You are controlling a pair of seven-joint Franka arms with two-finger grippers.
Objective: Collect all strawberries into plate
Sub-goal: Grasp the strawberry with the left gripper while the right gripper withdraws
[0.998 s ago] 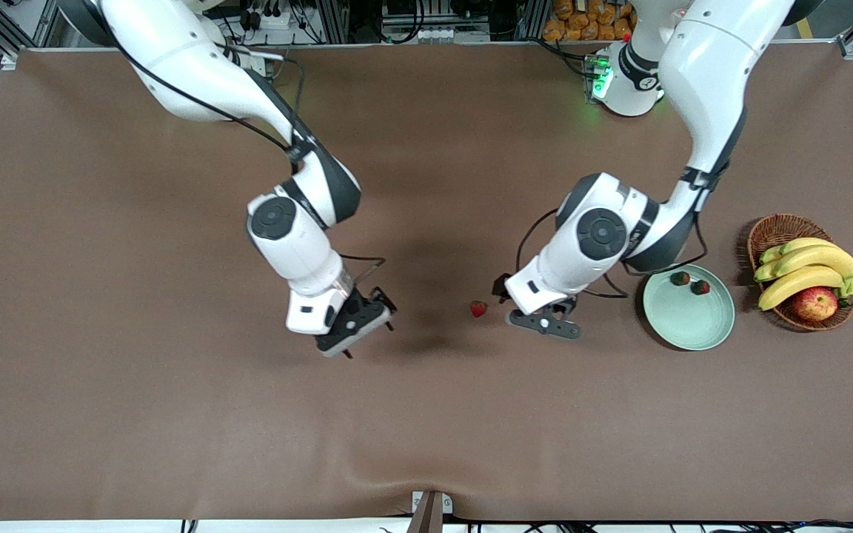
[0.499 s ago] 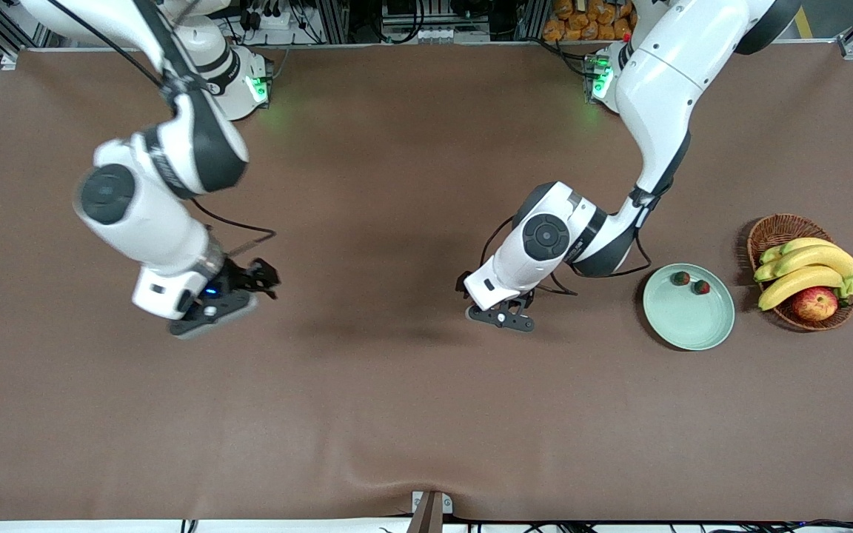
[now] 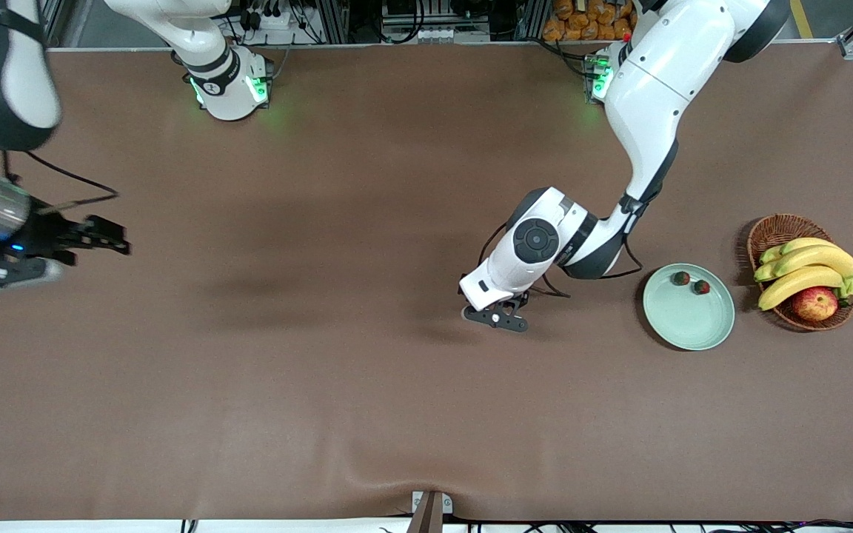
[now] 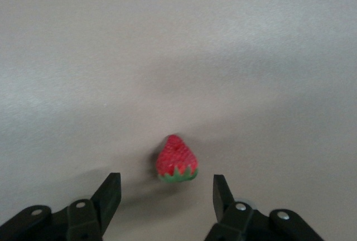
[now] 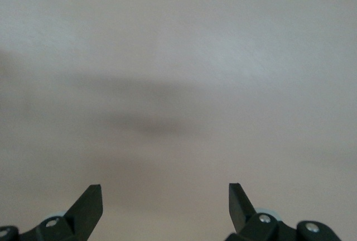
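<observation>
One red strawberry [image 4: 177, 160] with a green cap lies on the brown table, just ahead of the gap between my left gripper's [image 4: 166, 185] open fingers. In the front view my left gripper [image 3: 497, 317] is low over that spot and hides the berry. Two more strawberries [image 3: 681, 278] [image 3: 701, 287] lie in the pale mint-green plate [image 3: 693, 326], which stands toward the left arm's end of the table from that gripper. My right gripper [image 3: 109, 240] is open and empty over bare table at the right arm's end, and its wrist view [image 5: 164, 193] shows only tabletop.
A brown wicker basket [image 3: 774, 229] with bananas [image 3: 804, 266] and a red-yellow apple [image 3: 815, 303] stands beside the plate, at the left arm's end. The tablecloth bulges slightly near the front edge [image 3: 426, 451].
My right arm has swung away from the middle to its own end of the table. My left gripper has moved from beside the plate over the lone strawberry, which it now hides in the front view.
</observation>
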